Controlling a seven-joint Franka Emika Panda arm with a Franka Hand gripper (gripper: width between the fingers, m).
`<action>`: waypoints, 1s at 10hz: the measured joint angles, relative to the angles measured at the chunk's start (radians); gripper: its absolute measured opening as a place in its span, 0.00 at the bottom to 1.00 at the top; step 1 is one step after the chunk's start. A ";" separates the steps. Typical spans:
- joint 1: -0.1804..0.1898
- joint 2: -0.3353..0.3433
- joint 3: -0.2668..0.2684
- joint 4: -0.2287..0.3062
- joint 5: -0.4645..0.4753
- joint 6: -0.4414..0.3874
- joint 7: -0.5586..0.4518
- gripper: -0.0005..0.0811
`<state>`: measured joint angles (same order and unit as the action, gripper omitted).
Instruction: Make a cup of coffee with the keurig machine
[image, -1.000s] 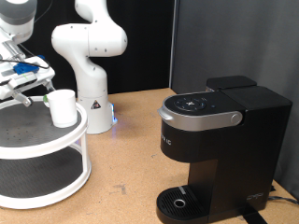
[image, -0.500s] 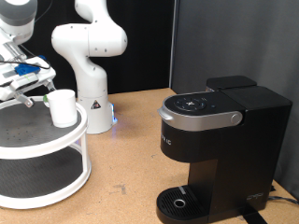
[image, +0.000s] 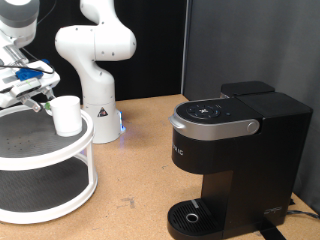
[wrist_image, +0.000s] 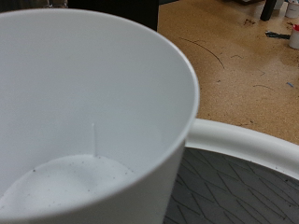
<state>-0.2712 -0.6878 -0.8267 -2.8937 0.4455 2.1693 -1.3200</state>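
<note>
The plain white cup (image: 67, 115) stands upright on the top tier of a white two-tier round stand (image: 60, 152) at the exterior view's left. My gripper (image: 42, 101) hangs just to the left of the cup at its rim height, with its fingers apart and nothing between them. In the wrist view the cup (wrist_image: 93, 112) fills most of the frame, very close and empty inside; no fingers show there. The black keurig machine (image: 235, 150) stands at the exterior view's right with its silver-rimmed lid shut and its round drip tray (image: 192, 215) bare.
The white robot arm base (image: 95, 70) stands behind the stand, with a blue light at its foot. The stand's white rim (wrist_image: 252, 149) and dark patterned mat (wrist_image: 234, 191) show in the wrist view. Bare wooden tabletop (image: 135, 165) lies between the stand and the machine.
My gripper has shifted slightly to the right, closer to the cup. The cup and the machine have not moved.
</note>
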 joint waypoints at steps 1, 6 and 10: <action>0.000 0.000 0.000 0.000 0.003 0.000 0.002 0.44; 0.002 0.006 0.005 0.007 0.024 0.002 0.022 0.09; 0.001 -0.004 0.015 0.045 0.029 -0.101 0.074 0.09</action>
<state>-0.2698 -0.6923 -0.8115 -2.8490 0.4740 2.0686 -1.2459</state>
